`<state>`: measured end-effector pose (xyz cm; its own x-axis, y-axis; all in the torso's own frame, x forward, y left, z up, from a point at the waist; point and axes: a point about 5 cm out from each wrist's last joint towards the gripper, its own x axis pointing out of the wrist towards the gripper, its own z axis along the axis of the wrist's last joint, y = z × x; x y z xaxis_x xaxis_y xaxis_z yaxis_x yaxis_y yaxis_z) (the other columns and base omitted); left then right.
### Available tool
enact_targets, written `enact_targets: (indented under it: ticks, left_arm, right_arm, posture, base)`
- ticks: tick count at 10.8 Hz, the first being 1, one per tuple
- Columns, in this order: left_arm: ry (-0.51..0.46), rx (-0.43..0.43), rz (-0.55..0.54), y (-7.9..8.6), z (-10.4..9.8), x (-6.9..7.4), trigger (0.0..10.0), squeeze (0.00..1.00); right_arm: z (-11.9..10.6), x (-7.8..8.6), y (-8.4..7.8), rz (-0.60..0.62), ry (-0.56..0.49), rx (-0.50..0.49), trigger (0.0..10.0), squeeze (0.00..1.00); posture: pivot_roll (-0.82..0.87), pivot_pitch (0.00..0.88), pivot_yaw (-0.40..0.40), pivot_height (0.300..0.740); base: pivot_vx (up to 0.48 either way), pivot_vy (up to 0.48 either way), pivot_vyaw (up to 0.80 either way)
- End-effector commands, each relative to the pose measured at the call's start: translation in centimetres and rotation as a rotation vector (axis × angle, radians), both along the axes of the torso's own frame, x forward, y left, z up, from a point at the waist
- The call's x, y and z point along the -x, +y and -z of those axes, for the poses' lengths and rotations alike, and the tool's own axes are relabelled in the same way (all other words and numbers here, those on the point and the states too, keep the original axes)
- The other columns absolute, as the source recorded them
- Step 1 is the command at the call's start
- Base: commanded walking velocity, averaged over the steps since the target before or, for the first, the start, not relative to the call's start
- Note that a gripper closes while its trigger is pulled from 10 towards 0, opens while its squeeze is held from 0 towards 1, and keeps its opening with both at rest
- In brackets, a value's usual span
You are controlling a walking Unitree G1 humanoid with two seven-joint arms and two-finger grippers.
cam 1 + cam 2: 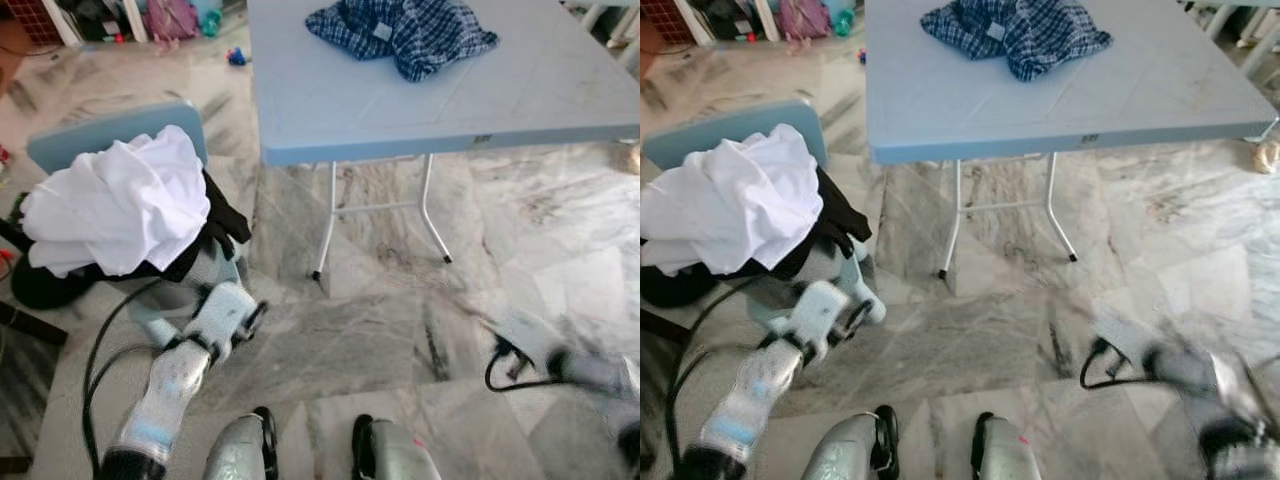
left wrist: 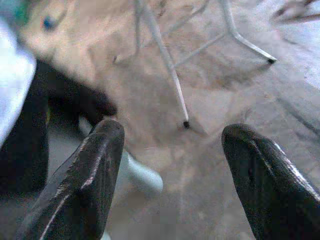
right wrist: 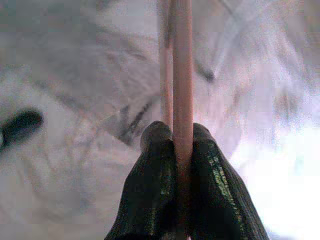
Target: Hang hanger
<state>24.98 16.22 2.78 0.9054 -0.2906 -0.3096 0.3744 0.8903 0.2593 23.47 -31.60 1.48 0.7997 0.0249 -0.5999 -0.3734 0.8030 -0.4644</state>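
Pink and rod-shaped, the hanger (image 3: 182, 75) sits clamped between the closed jaws of the right gripper (image 3: 181, 145), its thin bar running straight out from between the two black fingers (image 3: 150, 195). In the head views the right arm is blurred, low over the floor (image 1: 400, 330) at the robot's right. The floor is grey-veined marble tile with a polished surface.

The left gripper (image 2: 172, 135) hangs with its jaws wide open, holding nothing; its two fingers (image 2: 85, 180) are glossy black and rounded at the tips. It is just beside the chair (image 1: 110, 135).

The chair has a pale blue back. A crumpled white cloth (image 1: 120, 205) lies heaped on it, over a black garment (image 1: 222, 215).

The table (image 1: 330, 100) is a light blue folding type with a smooth top and thin white tubular legs (image 1: 325, 230). A rumpled dark blue checked shirt (image 1: 405, 35) lies near its far edge.
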Motion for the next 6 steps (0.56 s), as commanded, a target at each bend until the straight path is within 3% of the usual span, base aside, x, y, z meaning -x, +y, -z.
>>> enact_targets:
  ticks: [1, 2, 3, 4, 5, 6]
  left_arm:
    - [0.054, 0.032, -0.008, 0.0, 0.8, 0.7, 10.0, 0.92]
    - [0.060, 0.081, -0.005, -0.6, 0.7, 0.6, 10.0, 0.00]
    - [0.040, 0.126, -0.021, -0.9, -0.1, -0.2, 10.0, 0.00]
    - [0.014, 0.160, -0.045, -1.1, -0.8, -1.0, 10.0, 0.00]
    - [-0.001, 0.230, -0.098, -1.1, -1.4, -1.5, 10.0, 0.00]
    - [-0.019, 0.273, -0.114, -1.3, -1.9, -1.6, 10.0, 0.00]
  right_arm:
    - [0.4, 0.5, -0.6, 0.167, -0.050, -0.070, 0.0, 0.00]
    - [0.8, 0.4, 0.4, 0.293, -0.123, -0.193, 0.0, 0.00]
    - [1.2, 0.0, 1.6, 0.445, -0.201, -0.321, 2.0, 0.00]
    - [1.1, -0.7, 2.9, 0.610, -0.317, -0.429, 10.0, 0.00]
    - [0.9, -1.0, 3.3, 0.712, -0.375, -0.466, 10.0, 0.00]
    - [0.5, -1.4, 3.9, 0.781, -0.422, -0.472, 10.0, 0.00]
  posture:
    - [-0.01, 0.194, -0.019, 0.740]
    - [-0.02, 0.193, -0.016, 0.740]
    - [-0.02, 0.193, -0.015, 0.740]
    - [-0.02, 0.190, -0.015, 0.740]
    - [-0.01, 0.188, -0.017, 0.740]
    - [-0.01, 0.187, -0.018, 0.740]
  base:
    - [0.000, 0.000, 0.00]
    - [0.000, 0.000, 0.00]
    - [0.000, 0.000, 0.00]
    - [0.000, 0.000, 0.00]
    - [0.000, 0.000, 0.00]
    - [0.000, 0.000, -0.79]
